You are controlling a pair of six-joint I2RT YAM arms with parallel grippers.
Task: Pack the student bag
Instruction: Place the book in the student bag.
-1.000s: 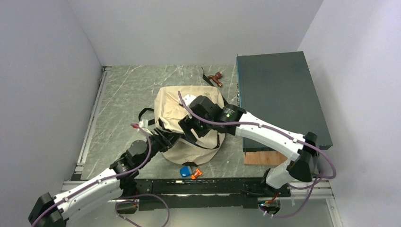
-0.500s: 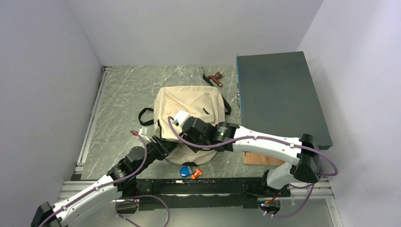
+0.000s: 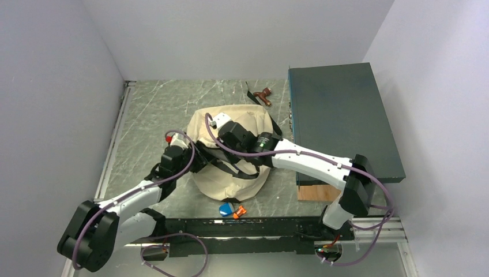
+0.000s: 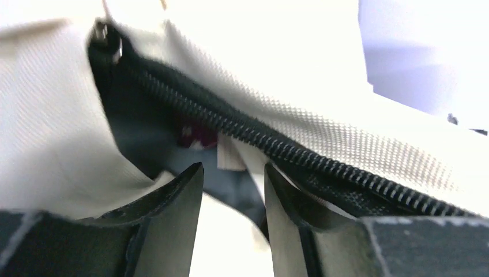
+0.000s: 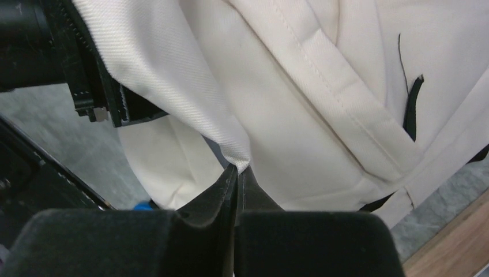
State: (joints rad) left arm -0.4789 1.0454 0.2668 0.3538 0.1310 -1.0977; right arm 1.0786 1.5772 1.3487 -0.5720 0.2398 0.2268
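- On the grey marbled counter (image 3: 150, 115), the student bag (image 3: 228, 186) sits mid-way across, just left of a dark teal box (image 3: 340, 115).
- Right tool (image 5: 237, 173): clenched on a fold of the bag's cream cloth, which is lifted into a peak.
- Left tool (image 4: 233, 184): at the bag's left edge, facing the black zip (image 4: 277, 144) of the opening. Its fingers stand apart with dark lining showing between them, so it is released.
- Near the counter's front edge, close to the bag, lie a small blue item (image 3: 226, 209) and an orange one (image 3: 240, 211), touching each other.
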